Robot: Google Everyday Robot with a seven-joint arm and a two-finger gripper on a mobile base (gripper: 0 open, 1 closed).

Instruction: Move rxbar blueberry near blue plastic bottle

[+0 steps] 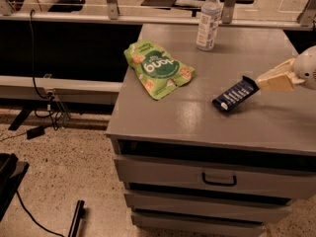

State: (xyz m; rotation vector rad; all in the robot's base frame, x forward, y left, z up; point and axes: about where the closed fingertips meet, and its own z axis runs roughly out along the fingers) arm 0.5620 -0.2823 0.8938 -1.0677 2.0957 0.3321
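The rxbar blueberry (pixel 235 95), a dark navy bar with white lettering, is at the right middle of the grey cabinet top (pixel 187 117). It is tilted, its right end raised. My gripper (pixel 260 80) comes in from the right edge, its cream fingers (pixel 276 78) shut on that raised end. The blue plastic bottle (pixel 208 19), clear with a white cap and pale label, stands upright at the back of the top, well beyond the bar.
A green snack pouch (pixel 157 69) lies flat on the left half of the top. The cabinet has drawers with a handle (pixel 218 180) in front. Cables (pixel 42 90) and a rail lie on the floor at left.
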